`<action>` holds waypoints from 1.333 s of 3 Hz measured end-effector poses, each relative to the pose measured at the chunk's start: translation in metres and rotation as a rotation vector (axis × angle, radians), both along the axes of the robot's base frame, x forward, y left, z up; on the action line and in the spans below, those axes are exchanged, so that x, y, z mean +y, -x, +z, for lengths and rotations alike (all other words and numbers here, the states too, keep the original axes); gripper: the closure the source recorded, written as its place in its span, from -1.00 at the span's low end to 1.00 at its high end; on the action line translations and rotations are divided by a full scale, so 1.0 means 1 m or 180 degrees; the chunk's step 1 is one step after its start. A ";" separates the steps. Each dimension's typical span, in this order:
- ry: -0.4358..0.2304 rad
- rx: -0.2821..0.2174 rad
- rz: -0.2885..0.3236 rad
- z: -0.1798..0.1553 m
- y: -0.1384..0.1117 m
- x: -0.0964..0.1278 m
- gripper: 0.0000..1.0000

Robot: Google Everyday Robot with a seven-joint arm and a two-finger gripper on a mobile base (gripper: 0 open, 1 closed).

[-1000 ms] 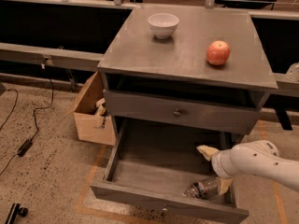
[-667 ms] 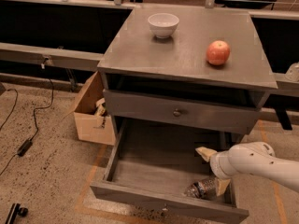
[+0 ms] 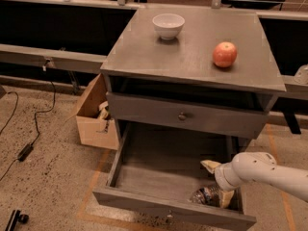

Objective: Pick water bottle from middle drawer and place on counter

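Note:
The water bottle [image 3: 203, 195] lies on its side in the front right corner of the open middle drawer [image 3: 154, 170], which is pulled out of the grey cabinet. My gripper [image 3: 217, 182] reaches into the drawer from the right on a white arm. Its two cream-tipped fingers are spread apart: one finger [image 3: 209, 165] points back into the drawer, and the other [image 3: 226, 197] is low, right beside the bottle. The gripper holds nothing. The counter [image 3: 192, 52] is the cabinet's flat grey top, above the drawer.
A white bowl [image 3: 168, 25] and a red apple [image 3: 224, 55] stand on the counter. A closed drawer front with a round knob [image 3: 182, 116] overhangs the back of the open drawer. A cardboard box [image 3: 96, 114] stands left of the cabinet, and a cable [image 3: 33, 129] lies on the floor.
My gripper has shifted slightly left and lower in the drawer, closer to the water bottle. The bottle has not moved.

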State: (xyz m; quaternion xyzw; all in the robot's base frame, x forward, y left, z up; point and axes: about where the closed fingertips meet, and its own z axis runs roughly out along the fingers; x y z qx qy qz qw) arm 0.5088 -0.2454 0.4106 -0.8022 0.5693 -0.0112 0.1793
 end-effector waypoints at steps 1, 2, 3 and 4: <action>-0.0033 0.0170 -0.0011 -0.022 0.005 0.000 -0.97; -0.0083 0.0278 0.0014 -0.033 0.009 0.003 -0.52; -0.0101 0.0400 0.0035 -0.039 0.008 0.008 -0.06; -0.0049 0.0496 0.0000 -0.032 -0.003 0.013 0.56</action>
